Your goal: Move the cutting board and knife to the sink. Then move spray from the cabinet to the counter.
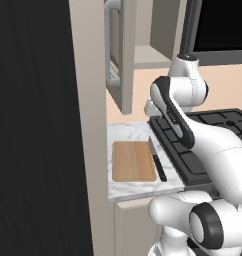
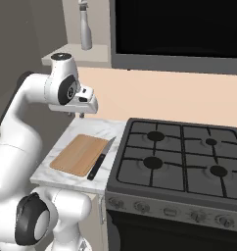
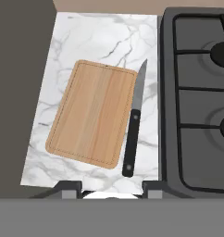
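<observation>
Right now you're on the first step: the cutting board (image 3: 96,114) and knife (image 3: 133,123) lie side by side on the tabletop (image 3: 100,39), untouched. Your tool (image 3: 113,187) hovers above them, spread and empty. Next, descend onto one of them.

Cutting board (image 3: 92,112) light wood, straight grain, matt; knife (image 3: 133,121) grey metal blade, black matt handle; counter (image 3: 86,37) white veined marble, smooth; stovetop (image 3: 197,97) matt black.
</observation>
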